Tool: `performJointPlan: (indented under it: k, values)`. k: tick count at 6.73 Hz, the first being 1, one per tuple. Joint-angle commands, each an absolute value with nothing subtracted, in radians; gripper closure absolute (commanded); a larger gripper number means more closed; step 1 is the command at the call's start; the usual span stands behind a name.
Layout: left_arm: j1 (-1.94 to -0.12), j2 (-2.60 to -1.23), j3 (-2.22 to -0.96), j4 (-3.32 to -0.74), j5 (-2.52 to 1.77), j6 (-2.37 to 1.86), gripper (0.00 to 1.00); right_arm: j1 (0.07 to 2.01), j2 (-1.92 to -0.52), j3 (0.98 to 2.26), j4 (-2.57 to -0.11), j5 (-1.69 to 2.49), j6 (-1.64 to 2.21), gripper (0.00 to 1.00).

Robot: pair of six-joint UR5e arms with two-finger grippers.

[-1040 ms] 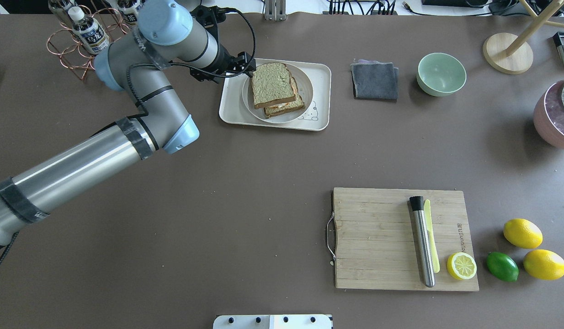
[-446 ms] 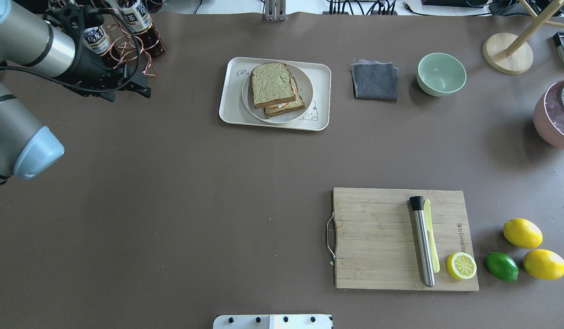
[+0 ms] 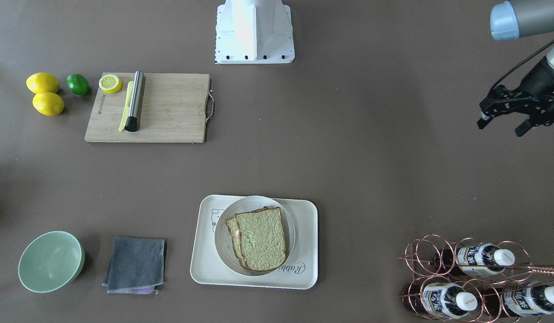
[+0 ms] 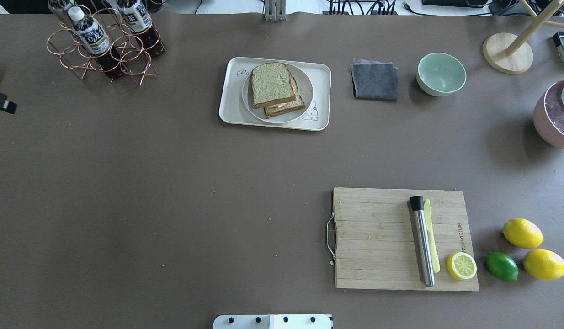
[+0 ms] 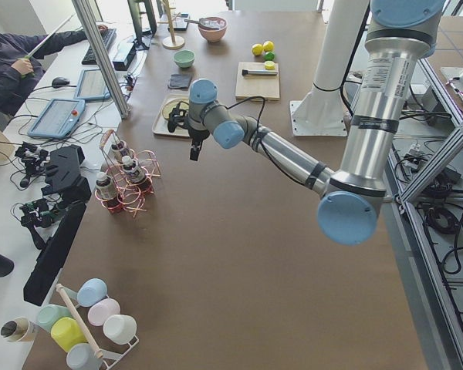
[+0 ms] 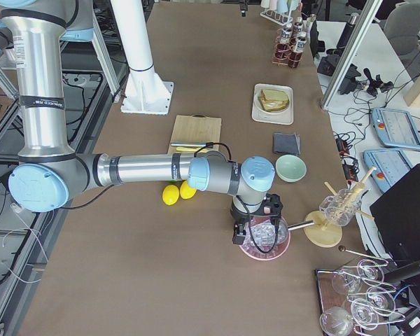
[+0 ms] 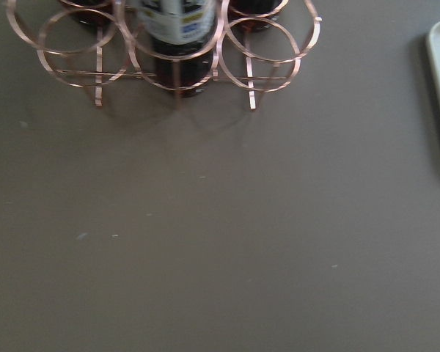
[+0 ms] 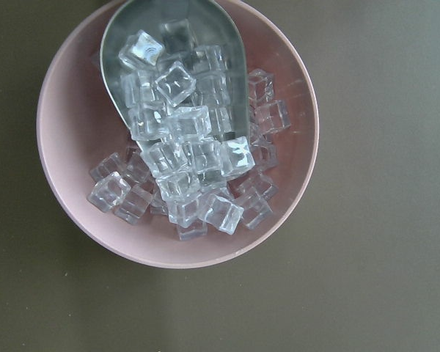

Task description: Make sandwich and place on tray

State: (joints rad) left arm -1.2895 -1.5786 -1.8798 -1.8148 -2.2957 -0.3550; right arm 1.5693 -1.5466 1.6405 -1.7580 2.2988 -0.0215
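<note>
The sandwich (image 4: pixel 274 85), two greenish-tan bread slices with egg showing between them, lies on a round plate (image 4: pixel 306 88) on the cream-white tray (image 4: pixel 230 109). It also shows in the front-facing view (image 3: pixel 261 238) on the tray (image 3: pixel 305 242). My left gripper (image 3: pixel 501 125) is open and empty, raised above the table far to the tray's side; only its tip shows at the overhead view's left edge (image 4: pixel 3 104). My right gripper (image 6: pixel 255 227) hangs over a pink bowl of ice; it is open.
A copper rack of bottles (image 4: pixel 103 41) stands left of the tray. A grey cloth (image 4: pixel 375 81) and green bowl (image 4: pixel 441 74) lie to its right. A cutting board (image 4: pixel 378 237) holds a steel muddler and half lemon. Lemons and a lime (image 4: pixel 502 266) lie beside it. The pink ice bowl (image 8: pixel 66 132) holds a scoop.
My left arm has drawn back from the tray's left edge, past the bottle rack, almost out of the overhead view. The sandwich, plate and tray have not moved.
</note>
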Motion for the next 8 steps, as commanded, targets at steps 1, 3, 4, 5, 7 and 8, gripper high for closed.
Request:
performJointPlan:
  k: [1,3,4,5,7,8]
  values:
    - [-1.508,-1.546,-1.755,-1.676,-2.299,0.091,0.03,1.569,-1.548,1.638,-1.758,2.298,-0.021,0.0]
    - [-1.633,-1.594,-1.703,-1.492,-2.295,0.327,0.03,1.569,-1.549,1.637,-1.758,2.296,-0.021,0.0]
    - [-1.653,-1.574,-1.684,-1.491,-2.278,0.418,0.03,1.569,-1.551,1.638,-1.758,2.278,-0.021,0.0]
    - [-1.661,-1.528,-1.68,-1.488,-2.26,0.432,0.03,1.569,-1.551,1.638,-1.758,2.275,-0.02,0.0]
    - [-1.661,-1.531,-1.625,-1.492,-2.261,0.434,0.03,1.569,-1.56,1.64,-1.758,2.276,-0.021,0.0]
    - [-1.661,-1.522,-1.618,-1.509,-2.261,0.433,0.03,1.569,-1.56,1.64,-1.756,2.276,-0.021,0.0]
